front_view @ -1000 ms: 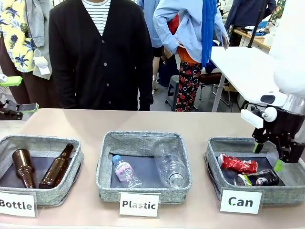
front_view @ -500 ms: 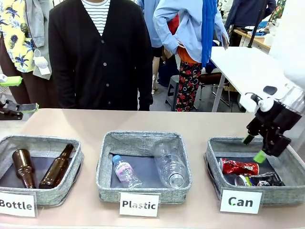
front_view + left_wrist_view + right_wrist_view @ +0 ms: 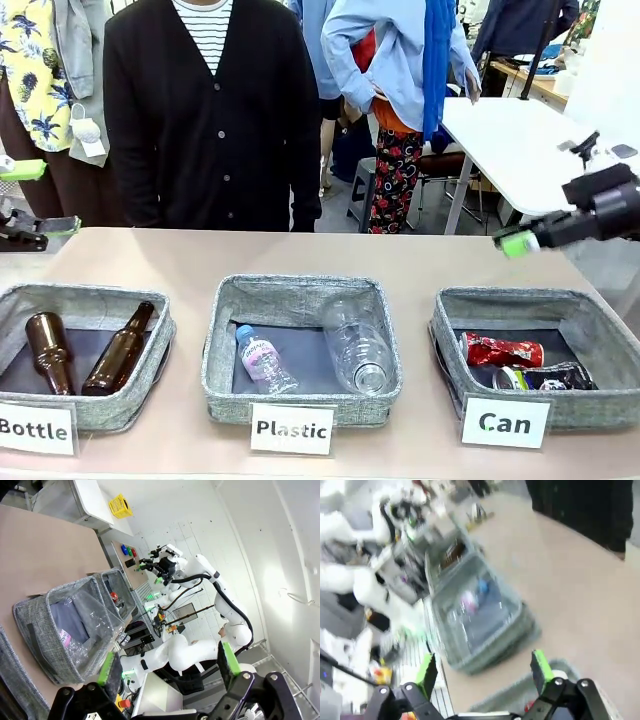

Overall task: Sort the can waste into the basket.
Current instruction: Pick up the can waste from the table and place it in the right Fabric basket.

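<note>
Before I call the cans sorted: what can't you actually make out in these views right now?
- Dark can, front view: partly hidden by the Can basket's near wall and its sign.
- Right gripper, front view: seen side-on, fingers overlapping, arm cut off by the picture's edge.
- Right wrist view: motion blur smears the baskets.
- Left wrist view: the Can basket is small and far off, its contents unreadable.

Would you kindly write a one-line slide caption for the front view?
Both cans, the red can and the dark can, lie in the Can basket; right end effector open above.

place: robotics lab | evidence: white robot arms (image 3: 220, 595) at other benches, white worktable (image 3: 510, 140)
</note>
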